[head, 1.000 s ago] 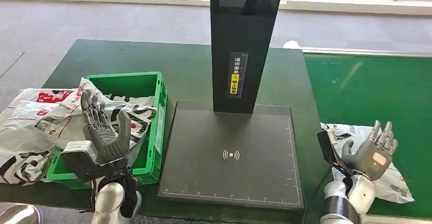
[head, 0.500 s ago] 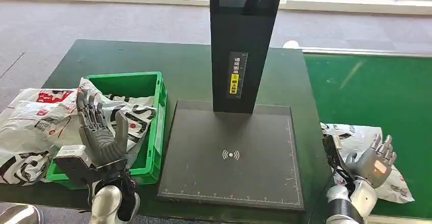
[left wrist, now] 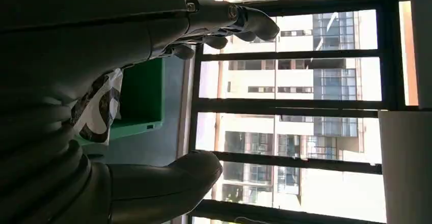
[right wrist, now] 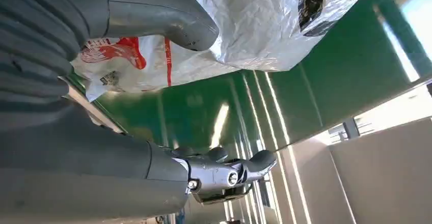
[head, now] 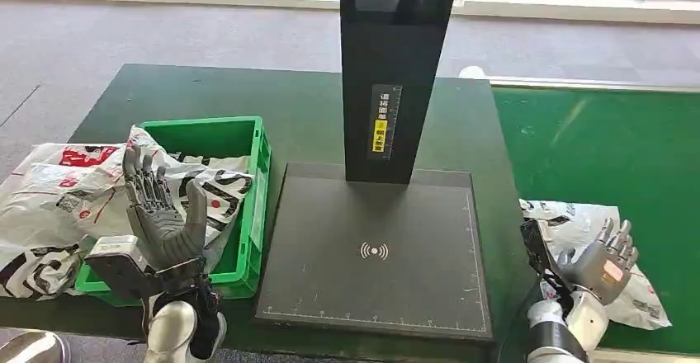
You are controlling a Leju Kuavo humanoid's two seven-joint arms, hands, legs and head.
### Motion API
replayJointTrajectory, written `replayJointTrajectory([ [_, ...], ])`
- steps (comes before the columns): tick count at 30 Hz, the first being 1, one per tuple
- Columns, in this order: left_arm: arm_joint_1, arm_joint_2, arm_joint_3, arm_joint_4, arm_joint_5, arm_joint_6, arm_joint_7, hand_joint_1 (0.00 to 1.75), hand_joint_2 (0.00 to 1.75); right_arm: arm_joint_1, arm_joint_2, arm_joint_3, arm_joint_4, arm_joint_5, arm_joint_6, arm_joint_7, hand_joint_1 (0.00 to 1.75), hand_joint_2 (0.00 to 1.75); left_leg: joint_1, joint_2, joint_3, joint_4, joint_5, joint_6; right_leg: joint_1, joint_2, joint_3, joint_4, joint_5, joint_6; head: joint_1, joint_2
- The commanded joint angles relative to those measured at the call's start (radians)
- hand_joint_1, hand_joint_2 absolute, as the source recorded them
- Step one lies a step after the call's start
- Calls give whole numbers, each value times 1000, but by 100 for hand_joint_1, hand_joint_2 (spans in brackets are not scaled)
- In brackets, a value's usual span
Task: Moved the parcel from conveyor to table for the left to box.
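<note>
A white plastic parcel (head: 578, 223) with black and red print lies on the green conveyor belt (head: 603, 148) at my right; the right wrist view shows this parcel (right wrist: 254, 25) close beside the thumb. My right hand (head: 601, 262) hovers over its near end, fingers spread, holding nothing. The green box (head: 248, 144) stands on the left of the table with several white printed parcels (head: 58, 198) spilling over its left side. In front of that box my left hand (head: 161, 214) is raised, fingers apart and empty.
A black scanner base plate (head: 376, 252) with a tall black column (head: 396, 74) occupies the middle of the dark green table (head: 206, 91). Grey floor and windows lie beyond. The table's near edge runs just under both wrists.
My right hand has dropped lower and nearer over the parcel on the belt. My left hand has barely moved. The parcels have not moved.
</note>
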Motion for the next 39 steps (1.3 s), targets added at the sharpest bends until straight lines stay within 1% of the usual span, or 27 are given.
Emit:
replayJointTrajectory([
  [1, -9, 26, -24, 29, 5, -5, 3, 0, 175, -37, -5, -67, 41, 3, 4, -2, 0, 175, 0, 3, 3, -2, 0, 0, 0, 1, 2, -2, 0, -1, 0, 0],
  [7, -9, 26, -24, 29, 5, -5, 3, 0, 175, -37, -5, -67, 41, 3, 4, -2, 0, 175, 0, 3, 3, -2, 0, -1, 0, 1, 2, -2, 0, -1, 0, 0],
  [8, 7, 19, -19, 24, -29, -28, 3, 0, 175, -38, -137, 168, 292, 85, 255, 249, 175, 175, 0, 2, 1, -1, 0, 0, 0, 1, 1, -1, 0, -1, 0, 0],
  [9, 29, 4, -7, 0, -45, -46, 3, 0, 175, -38, -161, 160, 425, 81, 225, 511, 175, 175, 0, 4, 4, -4, 0, -1, 0, 2, 3, -4, 1, -2, 0, 0],
  [10, 34, 2, -6, -6, -48, -48, 3, 0, 175, -31, -166, 157, 432, 79, 218, 502, 175, 175, 0, 0, 3, -3, 0, 0, 0, -2, 4, -4, 0, -1, 0, 0],
  [11, 44, -2, -4, -16, -53, -52, 3, 0, 175, -27, -171, 156, 442, 77, 210, 496, 175, 175, 1, 5, 6, -5, 0, 0, 1, 3, 6, -7, 2, -1, 0, 0],
  [12, 47, -4, -3, -20, -56, -53, 3, 0, 175, -28, -171, 156, 446, 77, 211, 493, 175, 175, 2, 5, 4, -3, -1, 0, 2, 4, 4, -5, 1, -1, 0, 0],
  [13, 49, -6, -1, -23, -59, -53, 3, 0, 175, -32, -172, 158, 449, 80, 212, 495, 175, 175, 1, 2, 4, -3, -1, 0, 1, 0, 6, -5, 1, -1, 0, 0],
  [14, 50, -7, 0, -24, -61, -55, 3, 0, 175, -33, -171, 158, 450, 81, 211, 496, 175, 175, 1, 2, 5, -4, 0, 0, 1, 0, 7, -6, 0, -1, 0, 0],
  [15, 49, -8, 2, -24, -62, -56, 3, 0, 175, -37, -171, 160, 451, 82, 213, 500, 175, 175, 0, 0, 1, -1, 0, 0, 0, -1, 2, -2, 0, 0, 0, 0],
  [18, 47, -9, 4, -22, -62, -58, 3, 0, 175, -40, -170, 161, 450, 83, 215, 504, 175, 175, 1, 4, 5, -3, -1, 0, 2, 2, 5, -5, 1, -1, 0, 0],
  [21, 47, -9, 4, -22, -62, -58, 3, 0, 175, -40, -170, 161, 450, 83, 215, 504, 175, 175, 1, 3, 5, -2, -1, 0, 2, 2, 5, -4, 0, -1, 0, 0],
  [33, 57, -20, 16, -41, -75, -65, 3, 0, 175, -54, -165, 174, 451, 85, 230, 510, 175, 175, 1, 4, 8, -1, -2, 1, 1, 3, 8, -4, 1, 0, 0, 0],
  [37, 61, -24, 20, -46, -79, -61, 3, 0, 175, -61, -161, 176, 441, 82, 172, 493, 175, 175, 1, 4, 9, -1, -2, 1, 1, 3, 9, -4, 1, 0, 0, 0],
  [38, 64, -23, 21, -50, -81, -54, 3, 0, 175, -66, -154, 167, 431, 67, 92, 457, 175, 175, 1, 4, 9, 0, -2, 1, 1, 3, 9, -3, 0, 0, 0, 0],
  [39, 65, -23, 21, -52, -82, -51, 3, 0, 175, -69, -150, 166, 421, 60, 40, 435, 175, 175, 1, 5, 9, -4, -1, 1, 1, 3, 8, -6, 2, -1, 0, 0],
])
